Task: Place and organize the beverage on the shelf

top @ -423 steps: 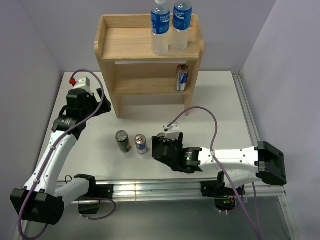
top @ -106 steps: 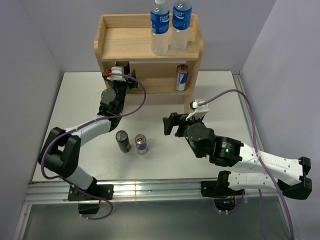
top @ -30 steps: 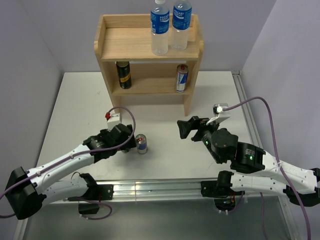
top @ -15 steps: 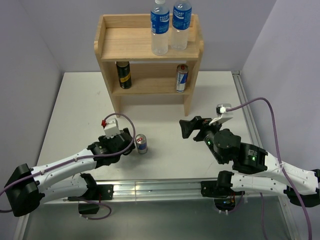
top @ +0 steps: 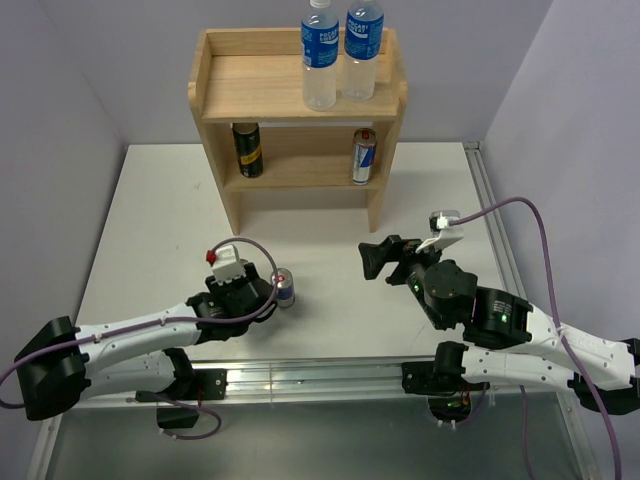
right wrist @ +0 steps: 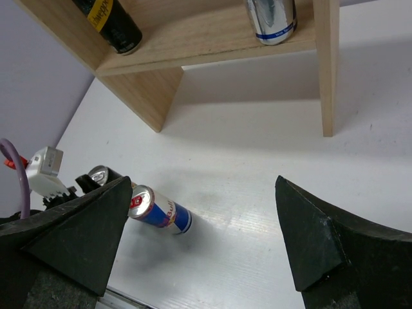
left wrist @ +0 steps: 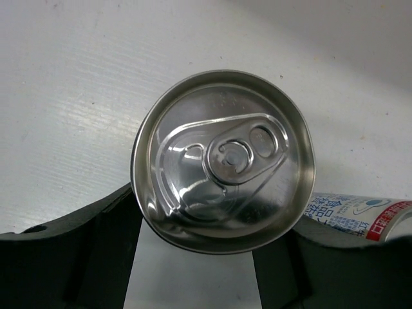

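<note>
The shelf (top: pixel 262 92) stands at the back of the table. Its lower board carries a dark can (top: pixel 247 150) on the left and a blue-silver can (top: pixel 364 156) on the right. Two water bottles (top: pixel 321 56) stand on the top board. My left gripper (left wrist: pixel 209 215) reaches low over the table, closing on a can with a silver lid (left wrist: pixel 225 161); a finger is on each side. In the top view this can is hidden under the left gripper (top: pixel 261 290). A blue-silver Red Bull can (top: pixel 285 290) stands just right of it. My right gripper (right wrist: pixel 203 187) hangs open and empty, well right of both.
The shelf's right side panel (right wrist: pixel 328 64) stands ahead of my right gripper. A metal rail (top: pixel 300 375) runs along the table's near edge. The left arm's cable (top: pixel 262 250) loops above its wrist. Grey walls close in on both sides.
My left gripper slid forward round the silver-lidded can and its fingers are closing in on it. Before that, a dark can came to stand on the shelf's lower board. The right arm rose and moved aside.
</note>
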Available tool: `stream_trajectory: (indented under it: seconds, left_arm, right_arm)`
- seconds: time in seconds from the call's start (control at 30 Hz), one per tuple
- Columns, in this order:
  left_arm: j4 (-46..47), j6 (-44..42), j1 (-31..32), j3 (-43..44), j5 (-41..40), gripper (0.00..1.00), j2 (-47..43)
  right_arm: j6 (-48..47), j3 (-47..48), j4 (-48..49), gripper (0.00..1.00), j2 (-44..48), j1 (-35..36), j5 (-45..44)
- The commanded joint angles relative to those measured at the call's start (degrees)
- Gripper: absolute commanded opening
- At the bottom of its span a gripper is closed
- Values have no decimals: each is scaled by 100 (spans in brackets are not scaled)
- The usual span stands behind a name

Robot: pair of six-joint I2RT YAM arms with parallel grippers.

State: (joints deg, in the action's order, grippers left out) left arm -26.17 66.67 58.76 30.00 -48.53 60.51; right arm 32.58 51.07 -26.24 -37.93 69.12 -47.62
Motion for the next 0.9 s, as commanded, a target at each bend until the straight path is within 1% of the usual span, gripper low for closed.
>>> stream_trajectory:
  seconds: [0.0,0.17,0.23,0.33,0.37,0.43,0.53,0.57,0.7,0.83,0.87]
  left_arm:
    - [87,398,275,-3,-576,67,197]
    - [-335,970,566,243,-965,66,645]
    - [-380,1084,662,348,-1096,64,873]
    - [-686,1268,751,524,-1307,55,1190]
    - [-1018,1382,768,699,-1377,49,1269]
    - [-1380,1611,821,1023,-1527,40,1480]
    - [-2039,1918,891,1402,-1668,35,1709]
    - [-2189,1980,909,1473,-1720,31,1753]
    - [-2507,2148,997,1667,-1791,29,1728]
    - [-2507,1938,1067,1720,-1818,28,1369]
    - [-2515,1876,1067,1746,-1818,25,1280]
  right_arm:
    - [108,-53,49,99,67,-22,-187]
    - [143,-71,23,99,119,-30,-187]
    - [144,-88,22,99,146,-22,-178]
    - [135,-106,14,99,163,-30,-178]
    - [152,-97,5,99,172,-22,-187]
    - [161,-123,-4,99,163,-30,-187]
    - [161,-150,40,99,172,-22,-187]
    - [161,-150,49,99,181,-22,-178]
    - [170,-150,49,99,146,-22,-178]
    - [152,-159,75,99,146,-22,-169]
    - [152,-159,75,99,137,-30,-169]
